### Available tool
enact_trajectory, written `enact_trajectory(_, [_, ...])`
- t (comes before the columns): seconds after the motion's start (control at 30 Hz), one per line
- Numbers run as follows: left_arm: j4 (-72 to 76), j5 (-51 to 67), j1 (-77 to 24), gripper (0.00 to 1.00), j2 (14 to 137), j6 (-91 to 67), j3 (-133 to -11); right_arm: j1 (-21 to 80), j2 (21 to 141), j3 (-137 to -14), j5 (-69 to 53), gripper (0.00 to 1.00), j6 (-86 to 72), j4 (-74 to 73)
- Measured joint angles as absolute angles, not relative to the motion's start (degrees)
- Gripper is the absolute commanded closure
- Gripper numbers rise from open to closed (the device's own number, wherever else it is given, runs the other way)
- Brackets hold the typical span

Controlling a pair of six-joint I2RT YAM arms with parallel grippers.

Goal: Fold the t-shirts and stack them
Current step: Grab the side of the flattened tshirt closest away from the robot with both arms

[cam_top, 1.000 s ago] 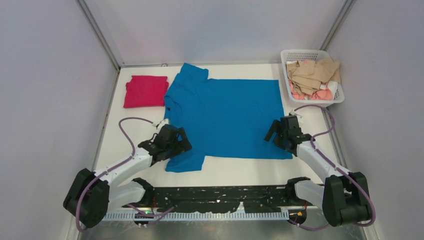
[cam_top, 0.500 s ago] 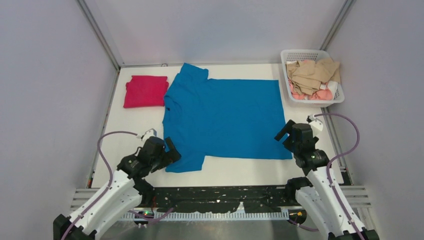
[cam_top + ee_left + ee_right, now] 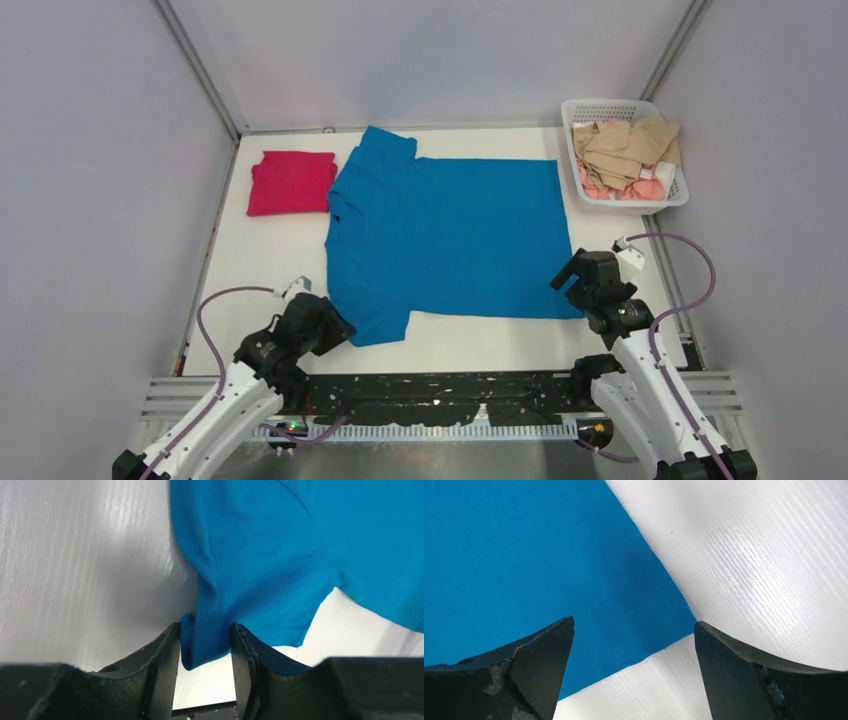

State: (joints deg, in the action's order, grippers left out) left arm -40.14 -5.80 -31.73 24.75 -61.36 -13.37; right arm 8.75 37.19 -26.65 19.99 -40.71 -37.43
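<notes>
Nearest to me, at about 7 o'clock on the table, my left gripper is closing on the near sleeve of the blue t-shirt. In the left wrist view the left gripper has a bunched fold of the blue t-shirt between its two closing dark fingers, and the sleeve cloth is drawn up into ridges running from the fingers toward the body of the shirt, with bare table on the 9 o'clock side. At about 4 o'clock my right gripper stands with its jaws spread wide over the near hem corner of the shirt. In the right wrist view the right gripper frames that corner of the blue t-shirt, where the cloth lies flat against the white table; I cannot tell whether the fingers touch the cloth. The shirt itself is spread across the middle of the table, collar toward 9 o'clock, hem toward 3 o'clock, its other sleeve pointing to 12 o'clock. Farther back, at about 10 o'clock, the magenta-red t-shirt lies folded into a small rectangle just beside the blue collar end. At about 2 o'clock, in the far corner, a white basket holds a crumpled heap of beige and pink clothes.
</notes>
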Motion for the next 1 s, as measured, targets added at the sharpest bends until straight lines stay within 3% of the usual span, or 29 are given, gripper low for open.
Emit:
enact_trajectory(0.17, [-38.79, -5.34, -31.75, 0.73, 26.79, -61.41, -13.34, 8.75, 38.65, -26.65, 19.97, 0.05, -40.62, -37.43])
enact_trajectory(0.27, [-39.24, -4.8, -31.75, 0.77, 26.83, -61.12, -13.19, 8.75, 38.63, -26.65, 20.01, 0.04, -40.69, -37.47])
enact_trajectory(0.4, [-39.72, -4.36, -31.75, 0.92, 25.78, -61.41, -12.73, 8.75, 38.24, -26.65, 21.06, 0.01, -42.02, -39.0])
enact_trajectory(0.5, [-40.51, -4.16, -31.75, 1.0, 25.02, -61.52, -12.67, 8.75, 36.4, -26.02, 22.11, 0.1, -43.97, -39.77])
enact_trajectory(0.67, [-40.99, -3.6, -31.75, 1.0, 24.56, -61.78, -12.67, 8.75, 34.37, -23.83, 21.87, 0.3, -47.0, -39.79])
enact_trajectory(0.9, [-41.19, -2.92, -31.75, 1.0, 23.73, -62.81, -12.67, 8.75, 35.27, -18.96, 20.23, 0.33, -51.27, -40.18])
enact_trajectory(1.0, [-41.65, -2.94, -31.75, 1.0, 22.94, -63.05, -12.67, 8.75, 35.22, -17.87, 20.23, 0.41, -53.32, -40.6])
